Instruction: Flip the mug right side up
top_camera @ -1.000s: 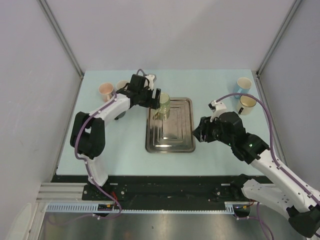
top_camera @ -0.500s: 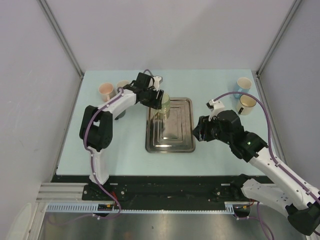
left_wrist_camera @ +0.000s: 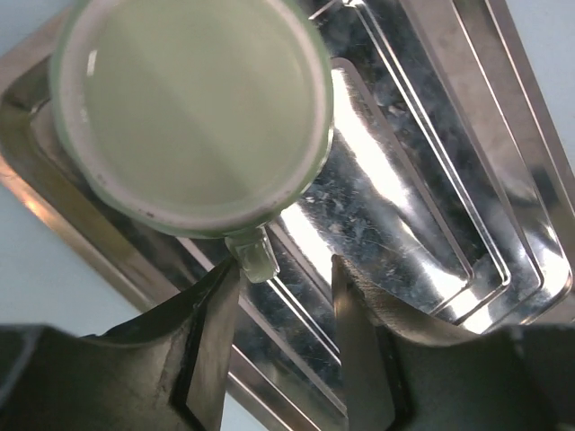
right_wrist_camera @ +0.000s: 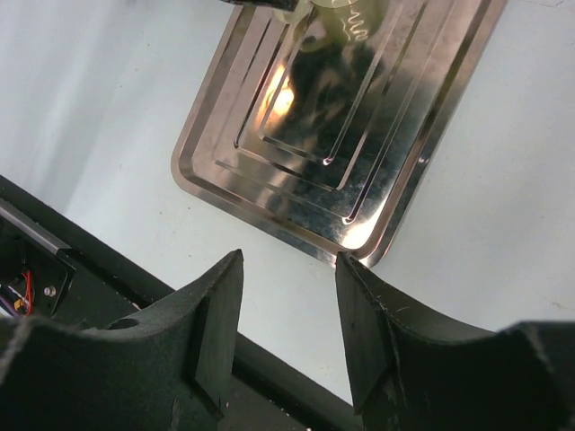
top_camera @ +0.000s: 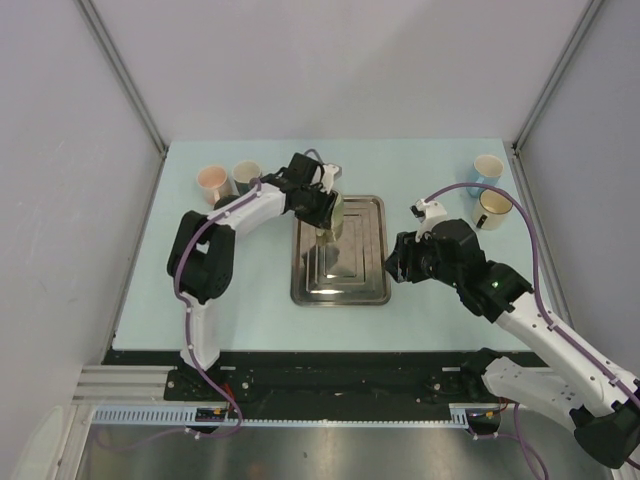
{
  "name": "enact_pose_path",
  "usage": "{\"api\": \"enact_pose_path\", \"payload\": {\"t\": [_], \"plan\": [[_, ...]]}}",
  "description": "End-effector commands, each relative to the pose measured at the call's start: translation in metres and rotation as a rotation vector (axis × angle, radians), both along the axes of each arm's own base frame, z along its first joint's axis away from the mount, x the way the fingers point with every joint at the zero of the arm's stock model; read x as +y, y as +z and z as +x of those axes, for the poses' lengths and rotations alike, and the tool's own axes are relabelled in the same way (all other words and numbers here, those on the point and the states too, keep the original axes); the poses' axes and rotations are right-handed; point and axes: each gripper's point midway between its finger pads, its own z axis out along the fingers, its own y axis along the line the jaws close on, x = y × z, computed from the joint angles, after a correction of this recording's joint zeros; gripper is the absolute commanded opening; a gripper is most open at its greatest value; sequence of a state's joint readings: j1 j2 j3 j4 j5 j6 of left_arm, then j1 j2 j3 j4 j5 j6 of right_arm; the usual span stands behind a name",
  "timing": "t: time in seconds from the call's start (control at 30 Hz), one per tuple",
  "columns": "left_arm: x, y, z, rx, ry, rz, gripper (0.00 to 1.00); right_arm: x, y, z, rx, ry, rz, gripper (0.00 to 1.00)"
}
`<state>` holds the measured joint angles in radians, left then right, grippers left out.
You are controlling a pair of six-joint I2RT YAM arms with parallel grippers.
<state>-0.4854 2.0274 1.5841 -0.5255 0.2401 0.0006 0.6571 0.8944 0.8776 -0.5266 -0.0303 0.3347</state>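
Note:
A pale green mug (left_wrist_camera: 189, 108) stands on the far left end of the steel tray (left_wrist_camera: 431, 206). A flat green face ringed in white points up at the left wrist camera; it looks like the base. Its handle (left_wrist_camera: 254, 254) points toward my left gripper (left_wrist_camera: 286, 269) and lies by the tip of the left finger, inside the gap. The jaws are narrow but apart, with the handle between them. From above, that gripper (top_camera: 318, 205) hangs over the mug (top_camera: 333, 213). My right gripper (top_camera: 397, 262) hovers open by the tray's right side (top_camera: 365, 285), holding nothing.
Two mugs stand at the back left (top_camera: 212, 181), (top_camera: 246, 173). A blue mug (top_camera: 487, 170) and a cream one (top_camera: 493, 209) stand at the back right. The table's black near rail (right_wrist_camera: 90, 269) lies along the near edge, away from my right gripper (right_wrist_camera: 287, 260).
My left gripper has shifted right and over the mug, and its jaws have narrowed markedly. The right arm has stayed where it was.

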Motion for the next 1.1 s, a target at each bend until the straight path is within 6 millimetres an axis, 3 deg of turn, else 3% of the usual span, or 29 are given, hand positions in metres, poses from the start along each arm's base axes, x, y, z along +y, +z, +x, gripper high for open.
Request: {"api": "enact_pose_path", "payload": {"t": [0.0, 0.43, 1.07], "plan": [[-0.009, 0.018, -0.005, -0.063, -0.075, 0.010, 0.51, 0.002, 0.022, 0.006, -0.056, -0.003, 0.024, 0.50], [-0.004, 0.021, 0.024, -0.086, 0.092, 0.054, 0.60, 0.000, 0.022, 0.005, -0.054, -0.012, 0.017, 0.50], [-0.007, 0.009, 0.031, -0.090, 0.182, 0.078, 0.50, -0.002, 0.016, 0.005, -0.041, -0.015, 0.001, 0.50]]}}
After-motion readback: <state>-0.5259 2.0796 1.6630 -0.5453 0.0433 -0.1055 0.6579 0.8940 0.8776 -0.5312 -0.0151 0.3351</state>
